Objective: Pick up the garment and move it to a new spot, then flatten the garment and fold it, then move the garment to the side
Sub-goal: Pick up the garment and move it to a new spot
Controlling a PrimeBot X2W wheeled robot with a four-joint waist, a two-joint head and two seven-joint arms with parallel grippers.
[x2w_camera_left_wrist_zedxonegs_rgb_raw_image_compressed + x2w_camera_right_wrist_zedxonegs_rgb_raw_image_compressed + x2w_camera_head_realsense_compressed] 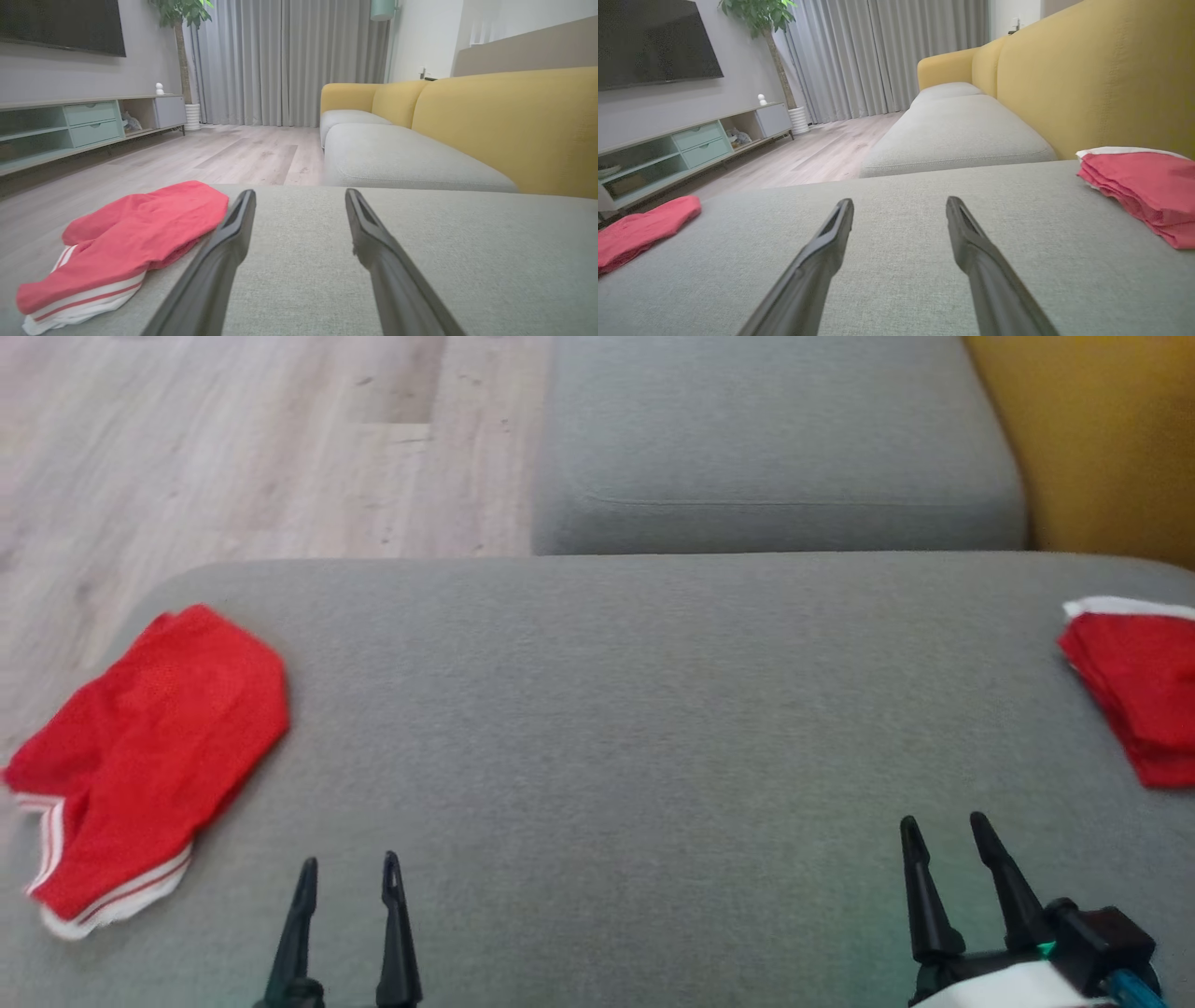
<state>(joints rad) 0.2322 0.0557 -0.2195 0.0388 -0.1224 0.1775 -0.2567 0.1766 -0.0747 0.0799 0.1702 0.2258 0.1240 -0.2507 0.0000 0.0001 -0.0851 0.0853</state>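
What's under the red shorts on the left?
The grey cushion. The shorts lie crumpled at its left edge; anything beneath the fabric is covered.

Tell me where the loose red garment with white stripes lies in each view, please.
Head view: the loose red garment, at the left edge of the grey cushion.
Left wrist view: the garment, lower left.
Right wrist view: the garment, far left edge.
Shared landmark: the yellow sofa back, on the right.
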